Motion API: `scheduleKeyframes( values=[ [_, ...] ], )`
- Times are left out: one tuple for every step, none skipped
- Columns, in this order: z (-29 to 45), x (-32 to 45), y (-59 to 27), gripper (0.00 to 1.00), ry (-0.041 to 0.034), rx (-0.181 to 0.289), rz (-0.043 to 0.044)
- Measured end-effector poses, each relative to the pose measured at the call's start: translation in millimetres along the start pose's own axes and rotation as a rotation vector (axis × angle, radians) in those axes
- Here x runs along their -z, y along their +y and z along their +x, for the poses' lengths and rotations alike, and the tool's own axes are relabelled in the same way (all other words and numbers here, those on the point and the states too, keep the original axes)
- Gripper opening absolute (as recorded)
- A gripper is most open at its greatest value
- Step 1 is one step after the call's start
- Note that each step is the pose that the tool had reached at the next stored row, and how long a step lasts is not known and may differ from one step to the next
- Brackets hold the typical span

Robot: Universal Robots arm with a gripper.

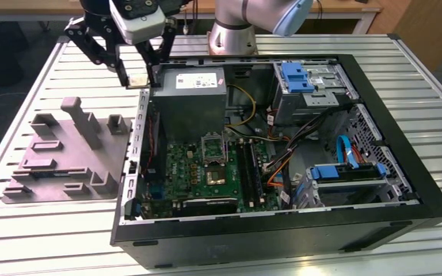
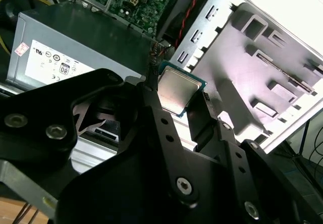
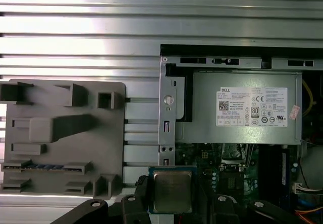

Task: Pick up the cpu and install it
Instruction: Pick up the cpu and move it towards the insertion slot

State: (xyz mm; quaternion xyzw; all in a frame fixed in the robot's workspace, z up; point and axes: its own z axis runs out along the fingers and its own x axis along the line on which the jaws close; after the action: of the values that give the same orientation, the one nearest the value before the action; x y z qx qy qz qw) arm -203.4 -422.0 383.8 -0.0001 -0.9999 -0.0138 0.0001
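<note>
The hand [image 1: 138, 79] is closed on the cpu [image 3: 172, 191], gripping its opposite edges, with the silvery top showing in both wrist views. In the exterior view it hangs above the 11 o'clock corner of the open case [image 1: 282, 236], just beside the grey power supply [image 1: 194, 98]. The socket [image 1: 218, 173] on the green motherboard [image 1: 186, 167] lies toward 5 o'clock from the hand, lower inside the case. I judge the carry runs that way.

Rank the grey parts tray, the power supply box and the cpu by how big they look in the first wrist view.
1. grey parts tray
2. power supply box
3. cpu, clearly smallest, even though it sits nearest the camera, which enlarges it.
</note>
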Motion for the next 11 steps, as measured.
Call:
scheduleKeyframes(
  values=[
    [-1.4, 0.0, 0.0, 0.47, 0.0, 0.0, 0.0],
    [-2.6, -0.1, 0.0, 0.47, 0.0, 0.0, 0.0],
    [-3.9, -0.1, 0.0, 0.47, 0.0, 0.0, 0.0],
    [-5.2, -0.2, 0.0, 0.47, 0.0, 0.0, 0.0],
    [-6.4, -0.2, 0.0, 0.47, 0.0, 0.0, 0.0],
    [-7.7, -0.3, 0.0, 0.47, 0.0, 0.0, 0.0],
    [-8.9, -0.3, 0.0, 0.47, 0.0, 0.0, 0.0],
    [-10.3, -0.4, 0.0, 0.47, 0.0, 0.0, 0.0],
    [-11.6, -0.4, 0.0, 0.47, 0.0, 0.0, 0.0],
    [-12.8, -0.5, 0.0, 0.47, 0.0, 0.0, 0.0],
    [-14.1, -0.5, 0.0, 0.47, 0.0, 0.0, 0.0]
  ],
)
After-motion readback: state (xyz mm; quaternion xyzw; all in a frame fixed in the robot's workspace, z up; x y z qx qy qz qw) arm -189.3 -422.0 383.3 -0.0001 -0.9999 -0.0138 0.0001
